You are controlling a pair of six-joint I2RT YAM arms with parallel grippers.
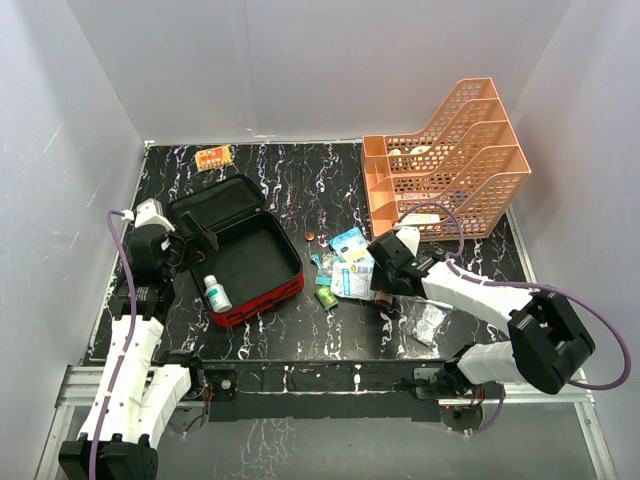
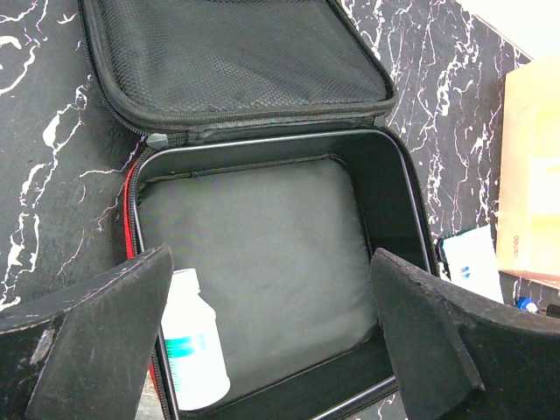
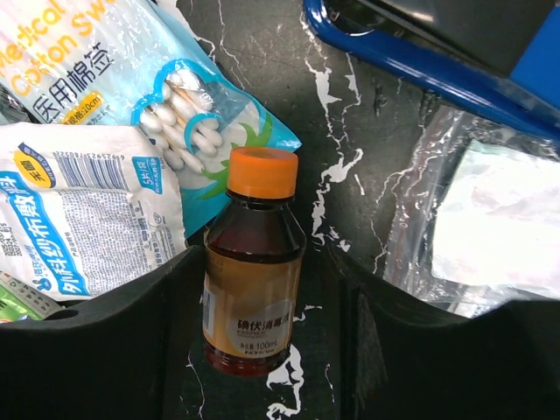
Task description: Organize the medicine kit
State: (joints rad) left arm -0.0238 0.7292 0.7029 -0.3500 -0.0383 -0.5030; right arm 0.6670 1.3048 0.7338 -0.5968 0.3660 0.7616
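The medicine kit [image 1: 262, 292] [image 2: 262, 140] lies open at the left of the table, red outside and black inside, its lid folded back. A white bottle with a teal label [image 1: 216, 294] [image 2: 194, 341] lies in its near-left corner. My left gripper [image 1: 188, 248] [image 2: 271, 289] hangs open over the kit's left edge, holding nothing. A brown bottle with an orange cap [image 3: 254, 280] lies on the table between the fingers of my right gripper [image 1: 381, 284] [image 3: 262, 262]. The left finger sits against the bottle and a gap shows on the right side.
A cotton swab pack [image 3: 188, 105] [image 1: 348, 243], a white-and-blue packet [image 3: 79, 219], a small green box [image 1: 326, 297] and a clear plastic bag [image 3: 490, 219] [image 1: 428, 320] lie around the right gripper. An orange tiered tray [image 1: 450, 160] stands back right. An orange packet [image 1: 213, 156] lies at the back left.
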